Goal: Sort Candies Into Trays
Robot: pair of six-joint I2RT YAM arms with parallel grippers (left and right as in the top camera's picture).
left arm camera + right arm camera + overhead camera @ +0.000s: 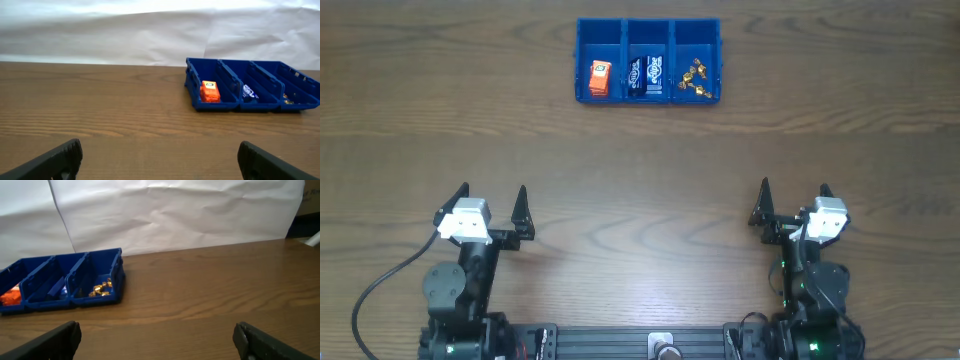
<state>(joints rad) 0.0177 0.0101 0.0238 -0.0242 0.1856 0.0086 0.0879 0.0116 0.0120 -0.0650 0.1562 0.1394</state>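
A blue three-compartment tray (pixel 648 31) (pixel 235 100) (pixel 117 275) stands at the far middle of the wooden table. Its left compartment holds an orange candy (pixel 600 78) (pixel 209 91) (pixel 9 298). Dark blue wrapped candies (pixel 646 76) (pixel 249 92) lie in the middle compartment, and several gold candies (pixel 695 78) (pixel 100 289) in the right one. My left gripper (pixel 492 206) (pixel 159 160) stands open near the front left, far from the tray, with nothing between its fingers. My right gripper (pixel 792 203) (pixel 156 341) is open and empty near the front right.
Bare wooden tabletop (pixel 640 170) stretches between the grippers and the tray. A white paper backdrop (pixel 165 215) hangs behind the far edge of the table.
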